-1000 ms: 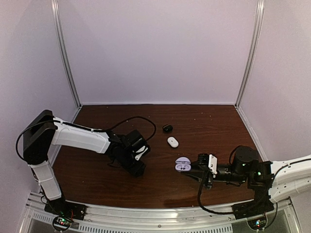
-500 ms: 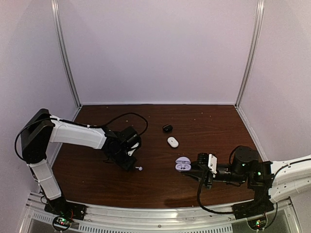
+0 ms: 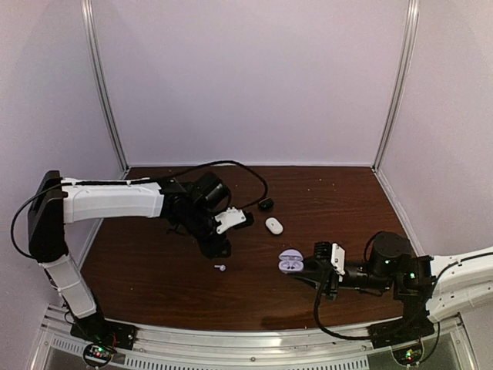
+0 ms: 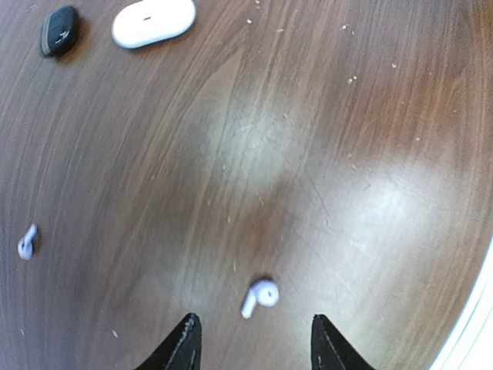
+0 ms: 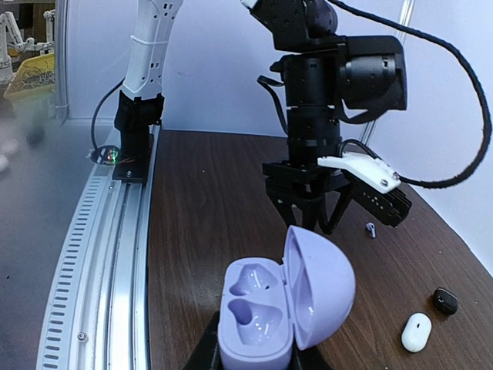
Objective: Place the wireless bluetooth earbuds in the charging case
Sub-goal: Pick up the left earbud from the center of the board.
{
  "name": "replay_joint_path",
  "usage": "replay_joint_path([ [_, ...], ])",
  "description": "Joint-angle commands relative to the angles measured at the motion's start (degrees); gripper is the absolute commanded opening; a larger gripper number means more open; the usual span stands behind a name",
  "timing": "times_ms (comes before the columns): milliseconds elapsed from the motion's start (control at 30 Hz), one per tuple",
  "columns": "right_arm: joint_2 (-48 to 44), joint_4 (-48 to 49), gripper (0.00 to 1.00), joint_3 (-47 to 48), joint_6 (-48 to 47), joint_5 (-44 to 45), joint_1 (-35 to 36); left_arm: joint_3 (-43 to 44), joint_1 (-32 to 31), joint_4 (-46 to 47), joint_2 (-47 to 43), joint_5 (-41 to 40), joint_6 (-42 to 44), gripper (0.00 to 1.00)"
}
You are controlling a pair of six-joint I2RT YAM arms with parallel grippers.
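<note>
A pale lavender earbud with a stem [image 4: 260, 297] lies on the brown table, between and just ahead of the open fingers of my left gripper [image 4: 254, 343], which hovers above it without touching. It also shows in the top view [image 3: 221, 268], below the left gripper [image 3: 220, 248]. A second small earbud [image 4: 27, 241] lies further left; the right wrist view shows it [image 5: 370, 228] beside the left gripper. My right gripper [image 3: 305, 267] is shut on the lavender charging case [image 5: 269, 316], held high with the lid open. Both wells are empty. The case also shows in the top view [image 3: 290, 260].
A white pebble case [image 3: 273, 225] and a black case [image 3: 266, 203] lie behind the lavender case; both also show in the left wrist view, white [image 4: 152, 21] and black [image 4: 59, 31]. The left arm's cable [image 3: 231, 166] loops above the table. A metal rail [image 5: 100, 254] runs along the near edge.
The left gripper drew back from the spot where the stemmed earbud now lies on the table, then rose higher above the table. The right arm stayed still.
</note>
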Motion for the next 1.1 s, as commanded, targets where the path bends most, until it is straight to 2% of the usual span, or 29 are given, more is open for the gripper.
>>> replay_joint_path([
  [0, -1.1, -1.2, 0.0, 1.7, 2.1, -0.9, 0.4, 7.1, -1.3, -9.9, 8.1, 0.9, 7.8, 0.49],
  [67, -2.3, -1.8, 0.0, 1.6, 2.5, -0.7, 0.4, 10.2, -2.0, -11.7, 10.1, 1.4, 7.8, 0.49],
  [300, -4.4, -2.4, 0.0, 0.8, 3.5, -1.1, 0.4, 18.4, -3.8, -18.1, 17.6, -4.6, 8.0, 0.48],
  [633, -5.2, -2.4, 0.0, 0.3, 4.2, -1.4, 0.4, 21.4, -5.0, -22.6, 22.7, -10.9, 8.5, 0.46],
  [1067, -5.1, -1.9, 0.0, 0.0, 4.3, -1.0, 0.4, 21.2, -5.0, -23.2, 24.7, -12.4, 9.4, 0.4],
])
